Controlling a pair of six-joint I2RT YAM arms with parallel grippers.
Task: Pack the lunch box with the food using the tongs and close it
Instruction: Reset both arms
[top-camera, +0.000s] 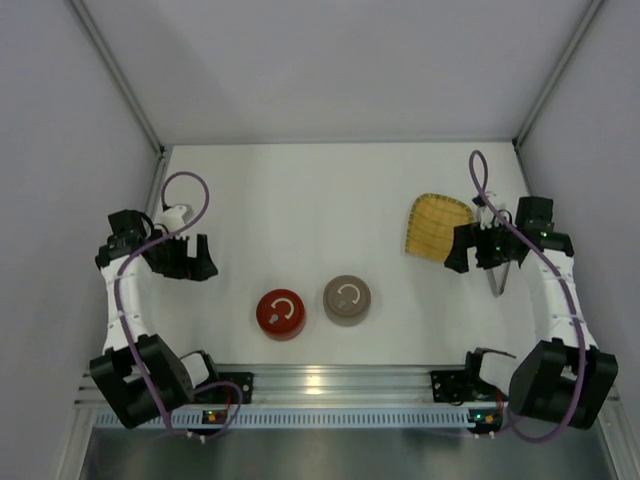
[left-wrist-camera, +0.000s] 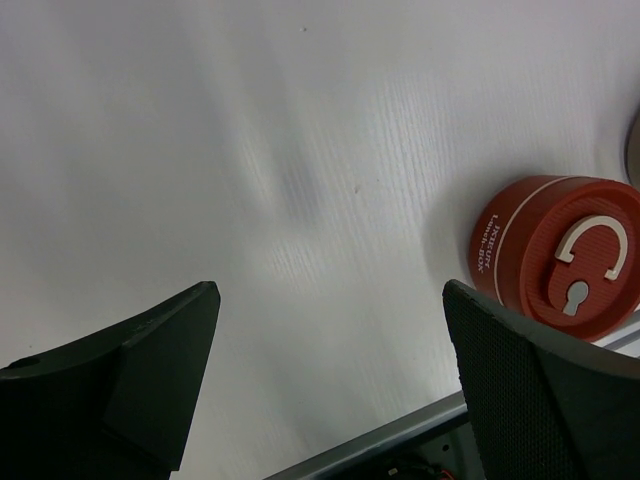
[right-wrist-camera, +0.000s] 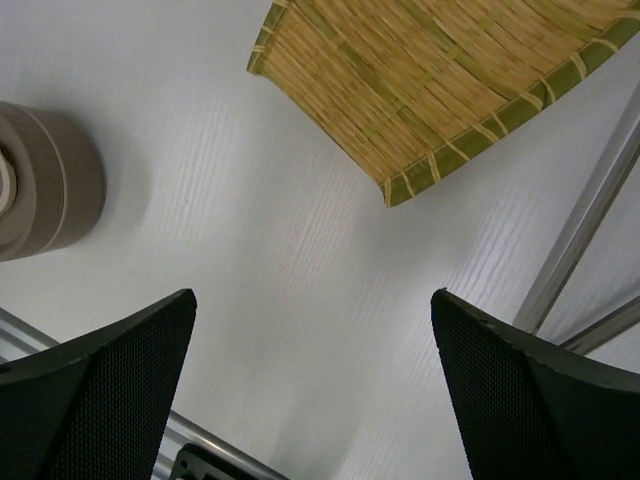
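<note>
Tongs — slim, silvery — lie on the table beside the woven fan-shaped tray, beneath the right hand, its jaws apart and empty. Left hand likewise spread, near the round red lunch box.

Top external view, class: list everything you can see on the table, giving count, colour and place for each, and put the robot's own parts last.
red lunch box: one, red, lid on, near centre-left
grey-brown lunch box: one, lid on, just right of the red one
woven tray: one, yellow, far right
tongs: one pair, silvery, right of the tray, partly under the right gripper
table: one, white
left gripper: black, open, empty
right gripper: black, open, empty
</note>
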